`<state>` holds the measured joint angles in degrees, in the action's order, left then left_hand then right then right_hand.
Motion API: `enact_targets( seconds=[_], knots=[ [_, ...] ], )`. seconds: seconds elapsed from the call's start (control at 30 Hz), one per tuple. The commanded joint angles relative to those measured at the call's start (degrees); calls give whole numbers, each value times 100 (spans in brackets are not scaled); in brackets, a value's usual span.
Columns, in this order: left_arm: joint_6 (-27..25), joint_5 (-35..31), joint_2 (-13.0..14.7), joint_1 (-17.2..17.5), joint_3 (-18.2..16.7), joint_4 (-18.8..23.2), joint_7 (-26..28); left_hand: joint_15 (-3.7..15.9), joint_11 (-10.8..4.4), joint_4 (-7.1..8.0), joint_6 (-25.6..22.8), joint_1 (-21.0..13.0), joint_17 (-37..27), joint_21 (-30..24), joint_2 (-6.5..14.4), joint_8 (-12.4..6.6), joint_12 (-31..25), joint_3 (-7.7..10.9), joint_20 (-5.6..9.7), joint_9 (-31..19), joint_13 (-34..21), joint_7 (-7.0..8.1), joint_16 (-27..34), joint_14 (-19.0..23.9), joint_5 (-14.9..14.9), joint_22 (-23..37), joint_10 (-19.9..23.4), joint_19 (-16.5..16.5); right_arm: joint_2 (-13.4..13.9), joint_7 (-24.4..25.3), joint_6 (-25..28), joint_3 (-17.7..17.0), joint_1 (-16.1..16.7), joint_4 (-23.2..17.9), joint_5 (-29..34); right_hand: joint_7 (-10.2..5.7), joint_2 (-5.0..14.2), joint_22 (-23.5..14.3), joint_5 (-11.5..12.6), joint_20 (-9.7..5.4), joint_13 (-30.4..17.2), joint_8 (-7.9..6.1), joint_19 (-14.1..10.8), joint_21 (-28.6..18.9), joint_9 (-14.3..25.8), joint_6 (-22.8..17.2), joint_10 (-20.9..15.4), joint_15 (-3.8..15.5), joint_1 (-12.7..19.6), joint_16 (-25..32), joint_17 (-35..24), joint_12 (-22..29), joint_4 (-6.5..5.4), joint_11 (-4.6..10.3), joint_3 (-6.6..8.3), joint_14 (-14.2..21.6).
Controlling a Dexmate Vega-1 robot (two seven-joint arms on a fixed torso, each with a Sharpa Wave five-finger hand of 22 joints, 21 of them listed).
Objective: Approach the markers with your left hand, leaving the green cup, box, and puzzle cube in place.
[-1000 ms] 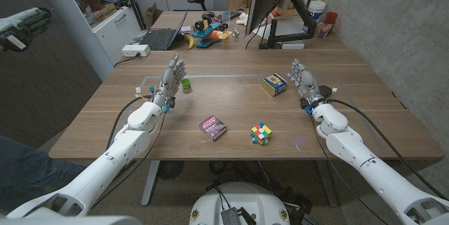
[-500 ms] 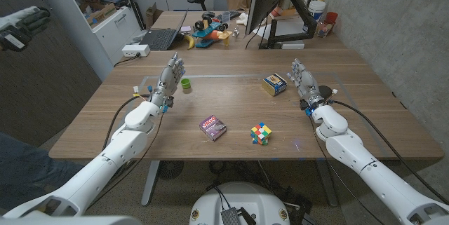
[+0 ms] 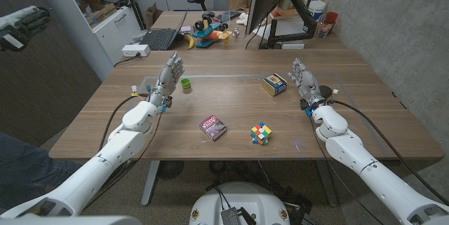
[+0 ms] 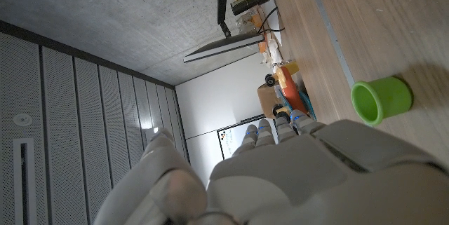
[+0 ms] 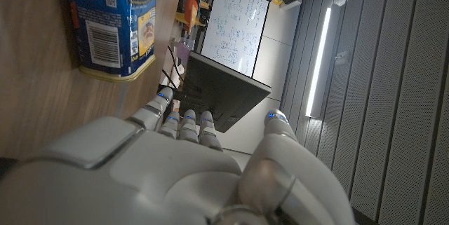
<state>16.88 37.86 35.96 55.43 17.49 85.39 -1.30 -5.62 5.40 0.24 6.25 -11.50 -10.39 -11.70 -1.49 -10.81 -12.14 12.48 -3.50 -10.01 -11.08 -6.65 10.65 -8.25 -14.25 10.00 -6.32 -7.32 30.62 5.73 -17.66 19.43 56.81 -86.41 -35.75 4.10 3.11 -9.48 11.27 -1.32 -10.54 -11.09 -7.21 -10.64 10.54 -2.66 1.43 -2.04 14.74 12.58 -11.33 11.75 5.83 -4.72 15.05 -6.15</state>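
Left hand (image 3: 169, 73) left of centre in the head view, raised on edge with fingers straight and apart, grasping nothing; palm side of it (image 4: 309, 176) across the lower part of the left wrist view

Green cup (image 3: 185, 83) just right of those fingers, upright on the table (image 3: 231, 102), apart from them; at the right edge of the left wrist view (image 4: 382, 99), mouth facing the hand

Markers (image 3: 212, 127), a purple pack, lower centre of the head view, flat on the wood, well apart from the left hand and below-right of the cup

Cube (image 3: 261, 133) just right of the markers, near the table's front edge

Box (image 3: 274, 84) upper right of centre, blue and yellow, just left of the right fingers; upper left of the right wrist view (image 5: 112, 32), barcode side showing

Right hand (image 3: 303, 80) right of centre, standing on edge, fingers loosely extended and spread, released, touching nothing; its palm side low in the right wrist view

Laptop (image 3: 161, 38), monitor (image 3: 269, 1) and toys along the top of the head view
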Motion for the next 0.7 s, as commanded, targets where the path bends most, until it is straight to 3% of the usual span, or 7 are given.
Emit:
enact_targets(
  seconds=[0.03, 0.7],
  knots=[
    [-4, -129, 217, 195, -82, 237, 95, -8, 0, -37, -37, -87, -20, 7, 25, -26, -22, 34, -42, -19, -6, -89, 40, -12, -21, 17, -20, -7, 80, 57, 26, -37, 81, -132, 33, -3, 16, -17, 32, 16, -25, -42, -25, -26, 31, -41, -37, -3, 43, 8, -14, 8, 3, -10, 6, 40],
    [252, -220, 472, 561, -286, 552, 63, -23, 1, -89, -75, -172, -17, 11, 68, -30, -30, 56, -68, -22, -6, -87, 46, 32, -10, 19, 21, 20, 38, 163, -5, -25, 137, -216, 102, -13, 35, -18, 32, 13, -25, -52, -41, -28, 31, -101, -99, 43, 61, 11, -10, 13, 23, 44, -3, 113]
  ],
)
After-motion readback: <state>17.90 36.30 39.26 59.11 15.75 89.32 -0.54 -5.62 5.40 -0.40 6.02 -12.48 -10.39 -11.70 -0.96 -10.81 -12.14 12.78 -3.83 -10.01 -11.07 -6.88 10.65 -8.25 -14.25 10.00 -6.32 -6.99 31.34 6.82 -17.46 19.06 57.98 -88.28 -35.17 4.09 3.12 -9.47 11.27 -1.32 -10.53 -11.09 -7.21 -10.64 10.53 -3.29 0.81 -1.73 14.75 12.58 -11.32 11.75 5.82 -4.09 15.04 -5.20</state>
